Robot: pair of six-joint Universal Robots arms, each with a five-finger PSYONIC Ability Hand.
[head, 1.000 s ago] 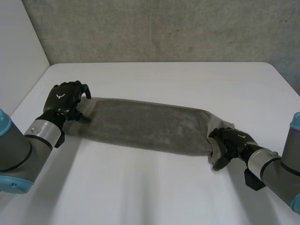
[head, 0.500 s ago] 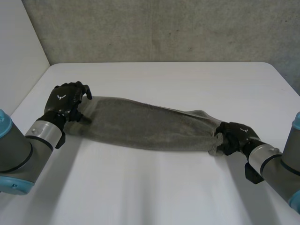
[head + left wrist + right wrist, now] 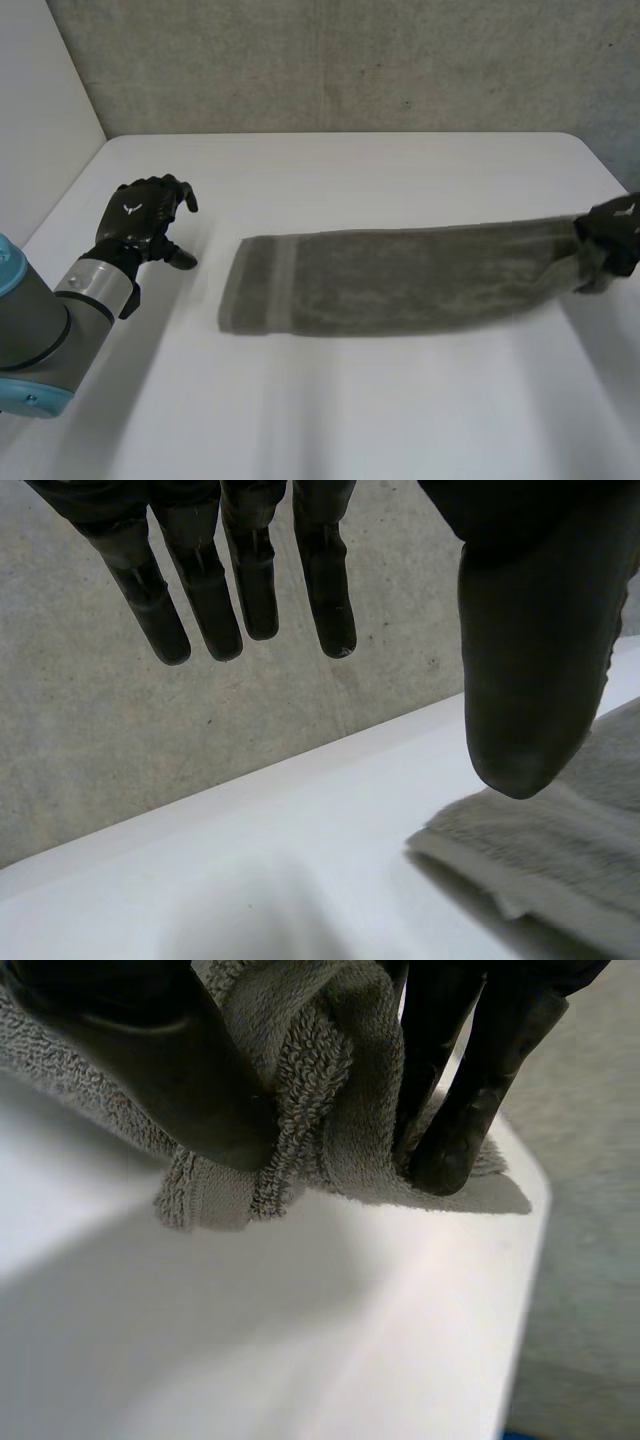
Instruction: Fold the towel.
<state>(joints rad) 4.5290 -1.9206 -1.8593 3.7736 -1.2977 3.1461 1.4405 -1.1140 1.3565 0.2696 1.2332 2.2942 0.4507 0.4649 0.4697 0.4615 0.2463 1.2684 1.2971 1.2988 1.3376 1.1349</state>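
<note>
1. Grey terry towel (image 3: pixel 400 280): a long folded strip with a banded hem, lying across the white table (image 3: pixel 330 410).
2. Right hand (image 3: pixel 612 232): fingers curled round the towel's bunched right end.
3. Left hand (image 3: pixel 140 222): fingers straight, empty, apart from the free end.

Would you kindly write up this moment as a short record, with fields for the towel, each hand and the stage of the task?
towel: grey, a long narrow strip lying across the white table
left hand: open, fingers straight, apart from the towel's near end
right hand: shut on the towel's far end, cloth bunched between thumb and fingers
stage: one end held, the other end free; strip not yet folded end to end
</note>
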